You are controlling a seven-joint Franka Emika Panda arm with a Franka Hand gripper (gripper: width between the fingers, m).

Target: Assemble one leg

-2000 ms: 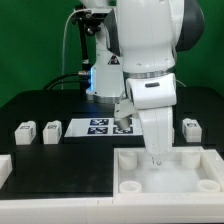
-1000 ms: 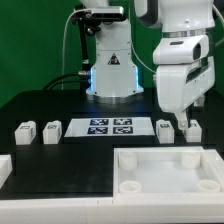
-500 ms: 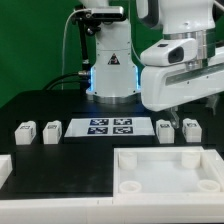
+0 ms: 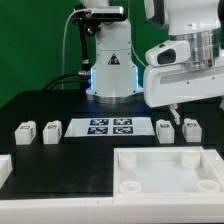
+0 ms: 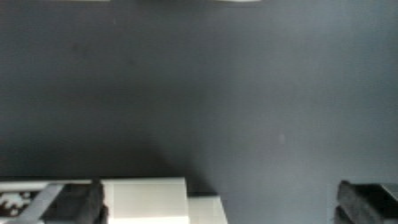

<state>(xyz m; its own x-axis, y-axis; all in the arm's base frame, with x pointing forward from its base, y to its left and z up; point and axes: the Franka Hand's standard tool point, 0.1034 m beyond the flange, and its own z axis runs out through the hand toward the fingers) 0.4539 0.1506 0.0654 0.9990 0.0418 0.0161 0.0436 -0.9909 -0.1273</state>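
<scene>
Fingers (image 4: 172, 109) only partly shown under the tilted gripper (image 4: 174, 112), right of centre in the exterior view; spread impossible to tell, nothing seen held. Just below, the leg (image 4: 166, 128) lying on its side on the table (image 4: 70, 105), a twin leg (image 4: 190, 127) just beside it, both apart from the panel (image 4: 165, 172) at lower right. Probably best to square the hand, centre over one block alone, then lower straight. Wrist view: mostly bare dark table, a pale shape (image 5: 151, 200) between two dark shapes (image 5: 377, 198), identity unclear; worth a cleaner look before closing.
</scene>
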